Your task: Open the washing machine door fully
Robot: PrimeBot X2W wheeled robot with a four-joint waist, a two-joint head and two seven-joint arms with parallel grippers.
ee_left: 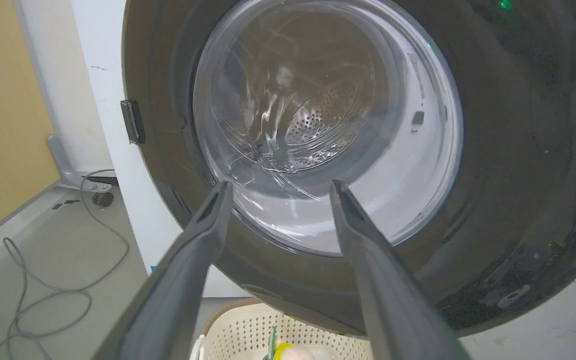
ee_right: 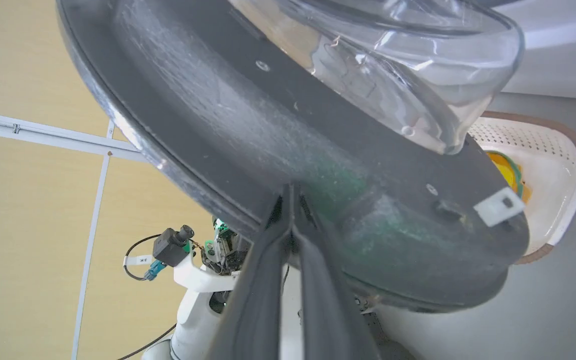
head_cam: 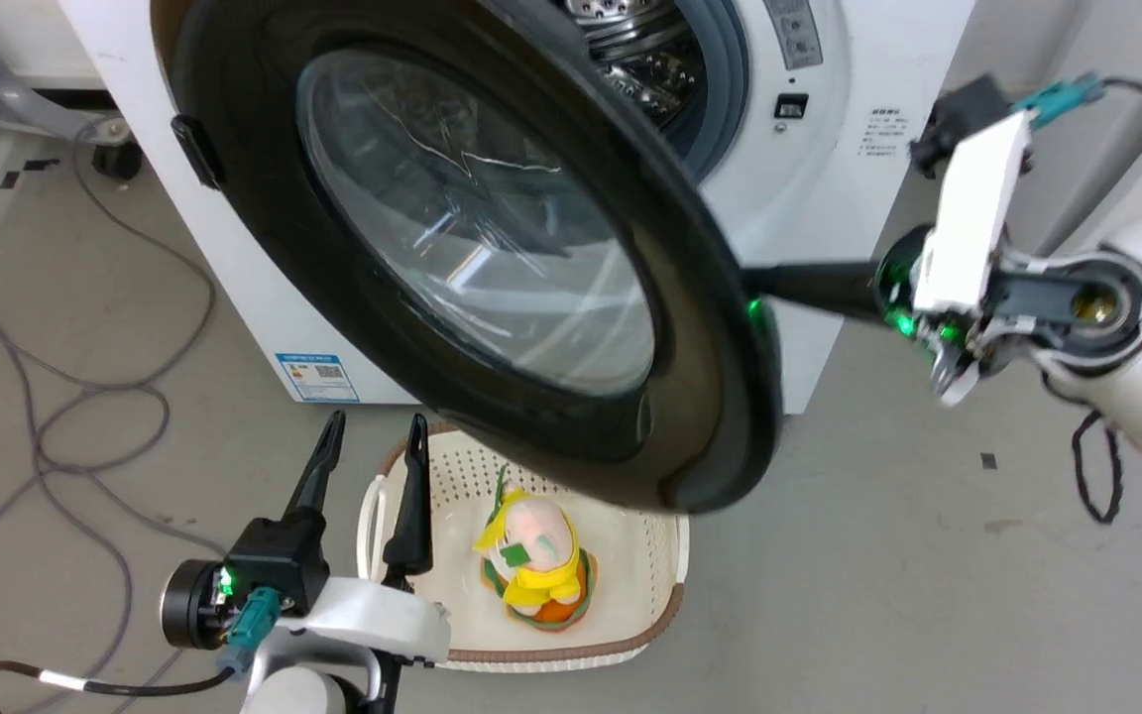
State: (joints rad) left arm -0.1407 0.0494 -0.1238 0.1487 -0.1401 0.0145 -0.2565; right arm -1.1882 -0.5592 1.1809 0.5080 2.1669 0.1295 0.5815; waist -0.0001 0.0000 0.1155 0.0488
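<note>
Left gripper (head_cam: pixel 376 421): fingers spread wide, holding nothing, pointing toward the door's glass. Just beside them on the floor sits a white basket (head_cam: pixel 571 656) containing a yellow soft toy (head_cam: pixel 531 560). Above the basket, the washing machine door (head_cam: pixel 472 228) stands swung partway out from the white machine (head_cam: pixel 829 178), with the drum (head_cam: pixel 630 40) exposed behind it. Right gripper (head_cam: pixel 767 283): fingers pressed together, empty, tips against the door's matte inner face near its free edge.
</note>
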